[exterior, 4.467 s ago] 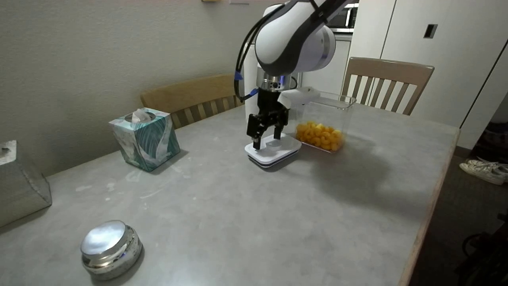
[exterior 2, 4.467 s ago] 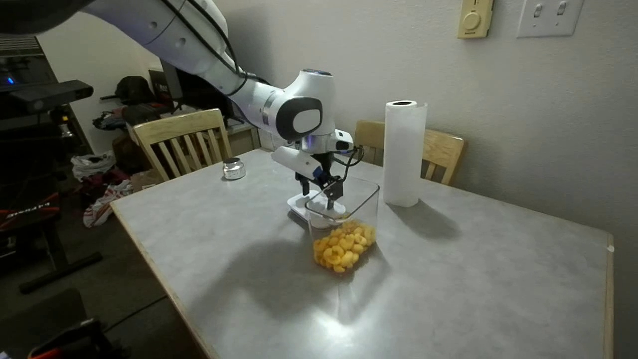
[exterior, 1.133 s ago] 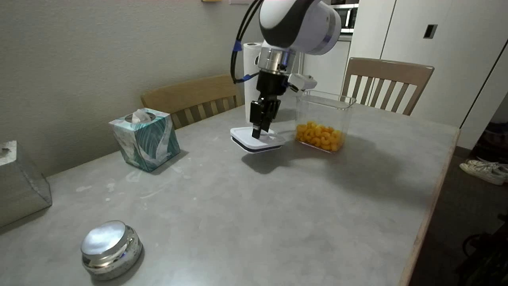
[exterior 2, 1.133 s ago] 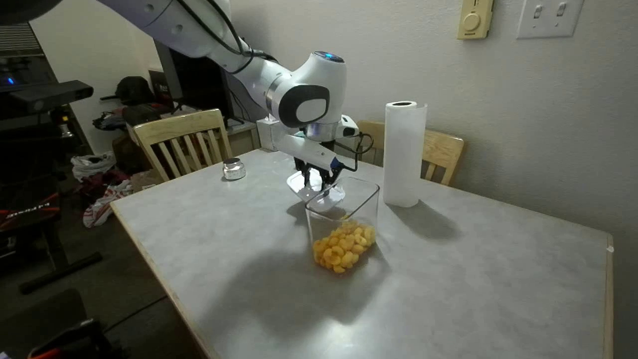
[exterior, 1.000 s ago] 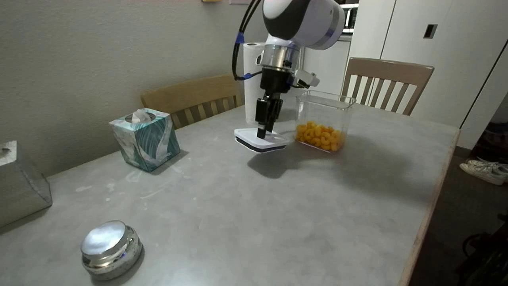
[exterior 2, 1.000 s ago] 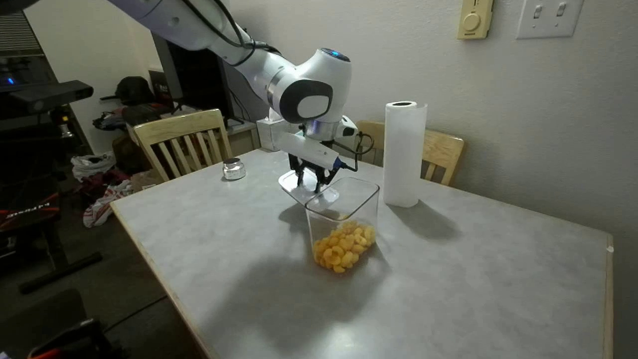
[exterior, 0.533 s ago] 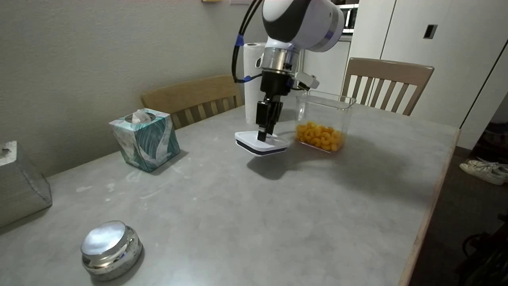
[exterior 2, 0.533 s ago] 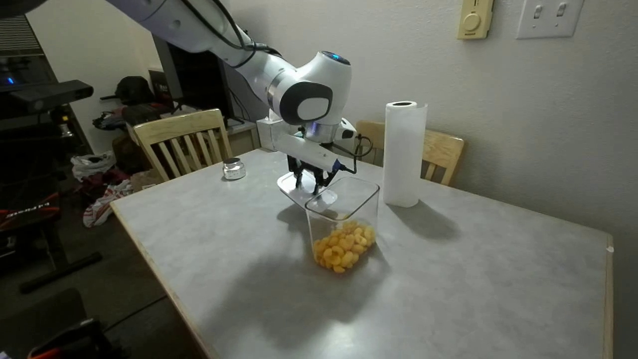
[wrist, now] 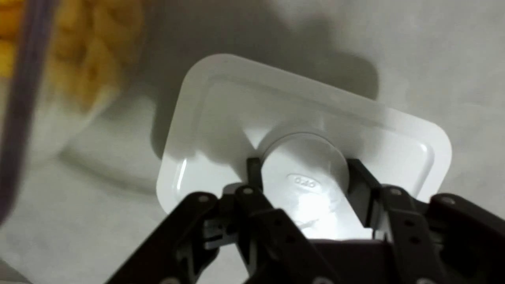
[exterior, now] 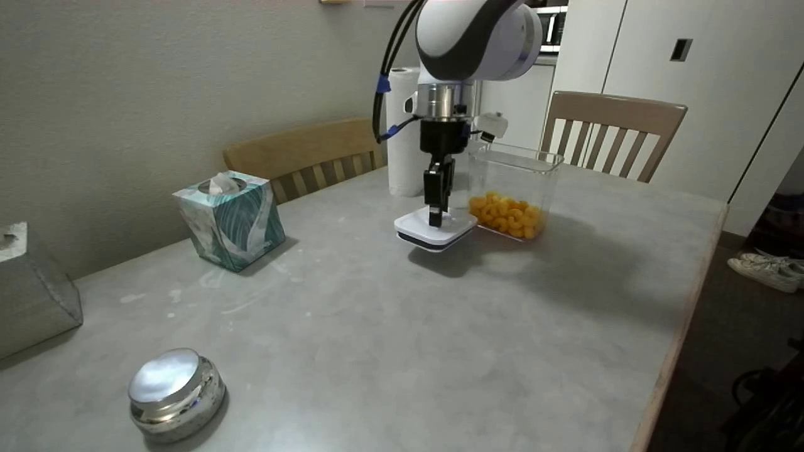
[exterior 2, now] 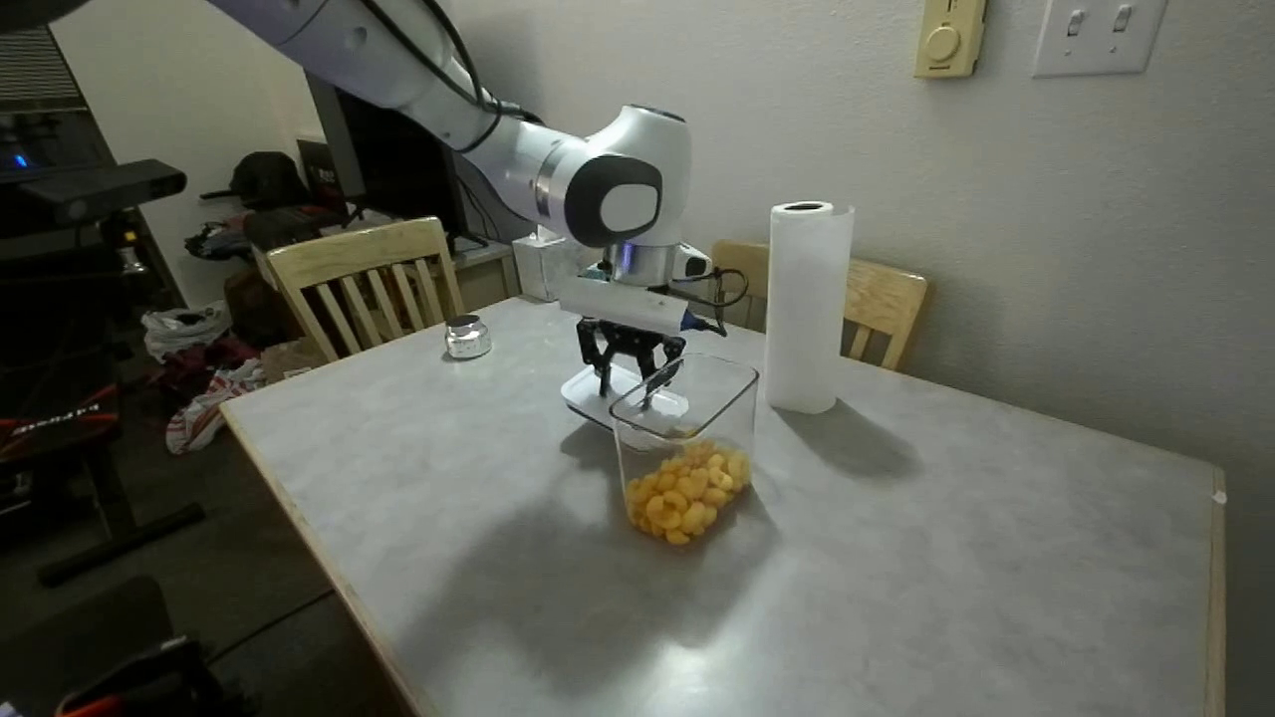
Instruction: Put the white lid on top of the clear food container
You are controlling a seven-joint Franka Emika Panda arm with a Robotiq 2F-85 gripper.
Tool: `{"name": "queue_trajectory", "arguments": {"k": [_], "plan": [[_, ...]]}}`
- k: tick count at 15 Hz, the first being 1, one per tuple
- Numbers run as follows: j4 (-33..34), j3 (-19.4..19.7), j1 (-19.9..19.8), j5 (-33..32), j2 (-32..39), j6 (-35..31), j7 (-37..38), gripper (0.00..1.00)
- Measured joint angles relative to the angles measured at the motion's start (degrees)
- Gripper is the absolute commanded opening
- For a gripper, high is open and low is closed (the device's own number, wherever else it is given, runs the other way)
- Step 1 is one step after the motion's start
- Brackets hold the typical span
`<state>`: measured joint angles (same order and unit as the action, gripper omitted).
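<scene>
The black gripper (exterior 2: 627, 396) clasps the raised round button (wrist: 304, 169) of the white lid (exterior: 440, 235), suspending it just above a gray tabletop (exterior: 352, 326). Just beside it, the clear food container (exterior: 520, 181) stands upright, yellow-orange food pieces (exterior: 505, 215) piled at its bottom. A paper-towel roll (exterior 2: 809, 319) stands nearby; a teal-patterned tissue box (exterior: 233, 223) and a round, silvery object (exterior: 173, 395) sit farther away.

The white lid (exterior: 434, 234) really is plain white, with a dark stripe along its side. The food container (exterior: 515, 174) is see-through, the food pieces (exterior 2: 687, 493) inside a loud yellow-orange. Gripper (wrist: 305, 175) is mostly black, arm (exterior 2: 513, 164) white with black patches. Tissue box (exterior: 245, 220)? Teal-and-white leafy streaks. Table (exterior: 352, 326) is mottled grey, paper-towel roll (exterior 2: 809, 309) plain white, round metal pot (exterior: 176, 395) mirror-silver.
</scene>
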<state>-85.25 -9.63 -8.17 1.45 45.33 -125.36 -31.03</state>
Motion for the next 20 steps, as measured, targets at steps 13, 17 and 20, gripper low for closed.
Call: {"name": "queue_trajectory", "arguments": {"k": [13, 17, 20], "plan": [[4.8, 2.8, 1.7, -10.4, -1.7, 1.8, -12.2, 0.29], [5.1, 3.3, 2.1, -11.3, -3.7, 2.1, -14.9, 0.29], [5.3, 3.9, 2.4, -12.8, -5.0, 2.9, -17.1, 0.29]]}}
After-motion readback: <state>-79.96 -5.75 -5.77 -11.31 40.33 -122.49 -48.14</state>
